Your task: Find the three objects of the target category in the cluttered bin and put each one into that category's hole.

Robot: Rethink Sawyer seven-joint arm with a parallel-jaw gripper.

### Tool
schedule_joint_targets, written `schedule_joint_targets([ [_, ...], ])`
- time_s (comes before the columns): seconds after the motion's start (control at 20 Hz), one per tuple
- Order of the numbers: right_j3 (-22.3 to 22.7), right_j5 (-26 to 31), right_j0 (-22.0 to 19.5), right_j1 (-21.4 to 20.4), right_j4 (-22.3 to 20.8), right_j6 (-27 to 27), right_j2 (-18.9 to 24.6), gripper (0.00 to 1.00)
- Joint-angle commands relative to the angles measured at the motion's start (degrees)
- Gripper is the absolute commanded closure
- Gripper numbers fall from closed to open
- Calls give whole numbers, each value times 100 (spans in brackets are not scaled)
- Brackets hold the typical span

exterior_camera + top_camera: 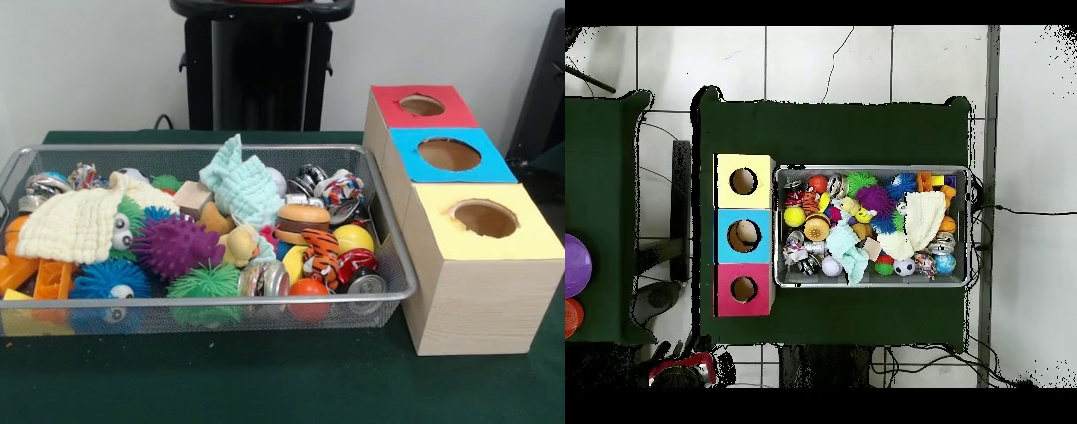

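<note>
The silver wire mesh bin (212, 148) lies on the green table, full of toys; it also shows in the overhead view (870, 169). The orange tiger-striped plush (322, 252) lies near the bin's front right, in the overhead view (811, 204) by the end next to the boxes. The pale yellow plush (238, 247) lies mid-bin beside the purple spiky ball, and shows in the overhead view (855, 211). The tan plush (214, 218) is partly buried behind it. The red-topped hole (422, 105) is on the farthest box, shown in the overhead view (744, 290). The gripper shows only in the overhead view.
The blue-topped box (450, 155) and yellow-topped box (484, 219) stand in a row with the red one, right of the bin. Spiky balls (172, 246), a cream knitted cloth (75, 225), a mint cloth (240, 184), cans and a toy burger (303, 221) crowd the bin. The robot pedestal (260, 62) stands behind.
</note>
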Motion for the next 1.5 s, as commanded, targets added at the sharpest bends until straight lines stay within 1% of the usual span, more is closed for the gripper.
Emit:
schedule_joint_targets([
  [0.05, 426, 557, 26, -70, -19, 1527, -470, 0],
  [0.1, 436, 544, -3, -72, -3, 1452, -474, 0],
  [0.2, 543, 432, -208, -97, 167, 1048, -392, 0],
  [0.25, 604, 275, -363, -8, 293, 816, -284, 0],
  [0.3, 608, 163, -454, 96, 318, 745, -217, 0],
  [0.35, 578, -58, -610, 300, 277, 663, -112, 0],
  [0.45, 457, -270, -821, 571, 154, 558, 46, 0],
  [0.65, -4, -258, -954, 1080, -137, 809, 96, 0],
  [0.75, -98, -335, -1046, 1230, -173, 786, 154, 0],
  [0.9, -80, -695, -1207, 1471, -164, 723, 309, 0],
  [0.95, -137, -798, -1188, 1649, -219, 770, 305, 0],
  [1.05, -202, -966, -1146, 1841, -283, 834, 258, 0],
  [1.3, 11, -1232, -1353, 1811, -161, 678, 496, 0],
  [1.4, -41, -1329, -1318, 1904, -158, 740, 470, 0],
  [1.5, -75, -1282, -1292, 1970, -151, 730, 452, 0],
])
